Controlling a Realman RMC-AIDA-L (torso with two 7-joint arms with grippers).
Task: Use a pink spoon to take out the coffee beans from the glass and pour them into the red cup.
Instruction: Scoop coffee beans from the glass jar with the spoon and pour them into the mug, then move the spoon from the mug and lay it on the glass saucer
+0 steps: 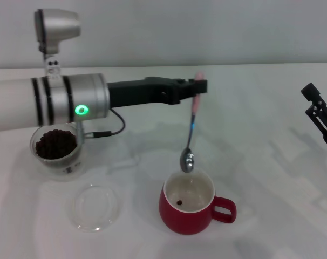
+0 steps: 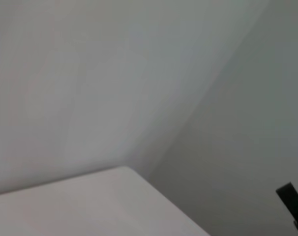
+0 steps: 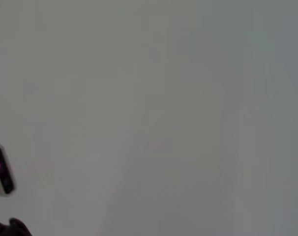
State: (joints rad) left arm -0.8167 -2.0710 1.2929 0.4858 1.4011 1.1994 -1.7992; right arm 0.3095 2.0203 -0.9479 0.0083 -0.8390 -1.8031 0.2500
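Overhead, left claw (image 1: 198, 87) reaching across from the left, clamped tight on the pink handle of the silver spoon (image 1: 191, 126). Hanging nearly straight down from that grip, bowl lowest, poised just above the rim of the red cup (image 1: 191, 205) without touching it. Standing on the white counter (image 1: 271, 178), handle turned toward the right, with a single dark bean on its white inside. Well to the left, partly behind the silver forearm, the glass (image 1: 56, 149) heaped with coffee beans (image 1: 55, 143). Just in front of the glass, a flat clear dish (image 1: 96, 208), apart from both glass and cup. Far right, right claw (image 1: 320, 112) raised over the counter edge, away from everything; its fingers stand partly open
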